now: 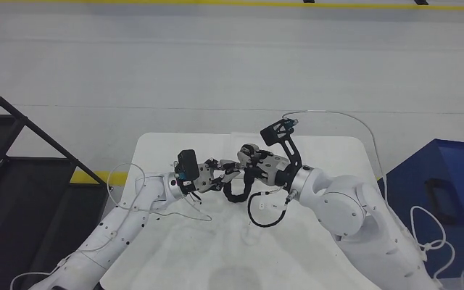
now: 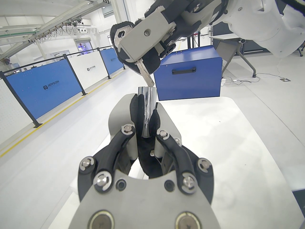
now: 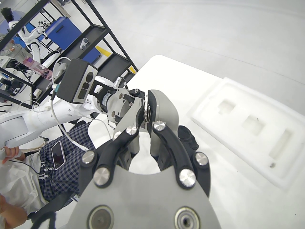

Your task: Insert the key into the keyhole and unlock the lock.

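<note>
Left gripper (image 2: pixel 144 113) is clamped on the lock (image 2: pixel 147 103), a chrome cylinder held in the air over the table (image 2: pixel 214 132), mid-width, nearer its far edge. Key (image 2: pixel 145 73) is pinched by its head in the right gripper (image 2: pixel 133 48), blade angled down. Its tip is at the rim of the lock's end face; touching or just off, cannot tell.

Judgement: both parts are lifted and brought together. Lining up, insertion and the turn are left.

Writing: dark lettering with a logo on the blue barrier panels (image 2: pixel 43 91) beyond the table, not transcribed. No markings made out on lock or key.
</note>
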You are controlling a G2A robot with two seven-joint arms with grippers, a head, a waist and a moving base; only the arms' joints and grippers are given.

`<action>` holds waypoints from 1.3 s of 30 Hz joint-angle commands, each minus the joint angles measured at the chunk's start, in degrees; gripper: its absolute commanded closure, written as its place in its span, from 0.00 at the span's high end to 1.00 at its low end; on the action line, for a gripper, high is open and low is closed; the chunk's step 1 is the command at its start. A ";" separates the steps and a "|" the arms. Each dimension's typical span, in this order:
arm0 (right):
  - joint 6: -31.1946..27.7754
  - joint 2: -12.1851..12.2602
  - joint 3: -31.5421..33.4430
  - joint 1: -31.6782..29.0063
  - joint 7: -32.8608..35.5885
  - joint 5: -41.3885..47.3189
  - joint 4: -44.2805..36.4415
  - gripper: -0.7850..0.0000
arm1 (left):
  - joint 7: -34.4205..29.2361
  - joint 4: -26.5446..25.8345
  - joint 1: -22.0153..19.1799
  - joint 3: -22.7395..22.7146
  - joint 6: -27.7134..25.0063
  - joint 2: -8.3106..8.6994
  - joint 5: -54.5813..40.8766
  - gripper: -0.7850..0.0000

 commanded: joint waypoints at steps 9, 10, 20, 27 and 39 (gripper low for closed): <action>0.30 0.33 1.55 -0.65 4.08 -0.84 -1.58 0.00 | 0.53 0.25 -0.01 -0.06 0.09 -0.12 0.51 0.00; 0.30 0.33 1.55 -0.65 4.08 -0.84 -1.58 0.00 | 0.53 0.25 -0.01 -0.06 0.09 -0.12 0.51 0.00; 0.95 0.36 2.43 -1.68 1.37 -1.83 -1.79 0.00 | -0.85 -0.24 0.34 -0.18 1.59 -0.28 -0.29 0.00; 4.46 0.66 4.78 -8.25 -6.72 -7.00 -8.57 0.00 | 1.21 0.00 2.18 1.53 4.44 -1.41 -2.76 0.00; -1.28 0.92 2.47 -12.14 -6.47 -14.19 -12.75 0.00 | 14.78 5.36 -1.52 9.11 10.59 -5.42 2.07 0.00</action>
